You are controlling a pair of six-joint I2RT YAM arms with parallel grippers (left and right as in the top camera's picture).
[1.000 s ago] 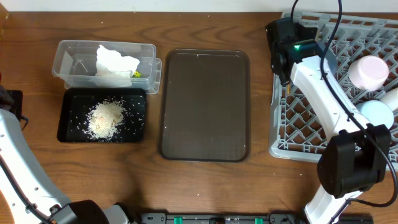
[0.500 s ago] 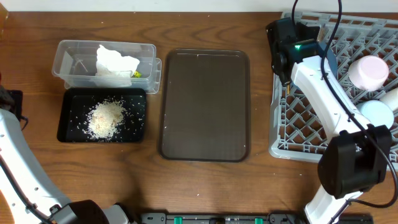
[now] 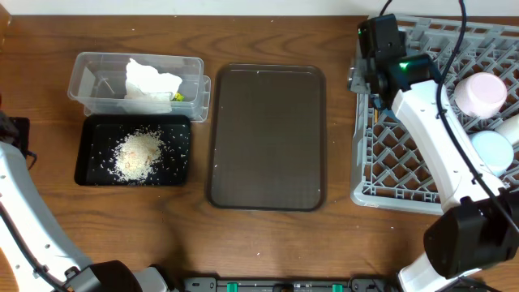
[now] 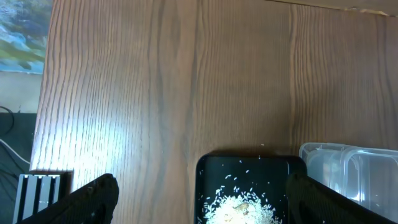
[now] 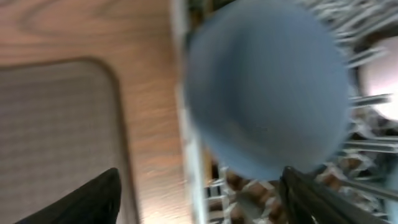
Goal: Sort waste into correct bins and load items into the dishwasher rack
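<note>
The grey dishwasher rack (image 3: 389, 174) stands at the right and holds a pale cup (image 3: 482, 92), a light blue bowl (image 3: 492, 148) and a white bowl (image 3: 512, 126). My right gripper (image 3: 369, 77) hangs open over the rack's left edge. Its wrist view is blurred: the open jaws (image 5: 199, 202) sit just short of the dark blue plate (image 5: 267, 93) in the rack (image 5: 186, 155). The clear tub (image 3: 89, 81) holds white tissue (image 3: 150, 79) and the wrapper (image 3: 178, 96). The black tray (image 3: 85, 158) holds rice (image 3: 139, 154). My left gripper (image 4: 208, 205) is open and empty. No chopsticks show.
The brown serving tray (image 3: 268, 136) lies between the bins and the rack. My left arm (image 3: 16, 186) runs along the table's left edge. The left wrist view shows bare wood beyond the black tray (image 4: 208, 171) and the tub's corner (image 4: 348, 168).
My right gripper has moved left, toward the rack's left edge. The left arm and the bins have not moved.
</note>
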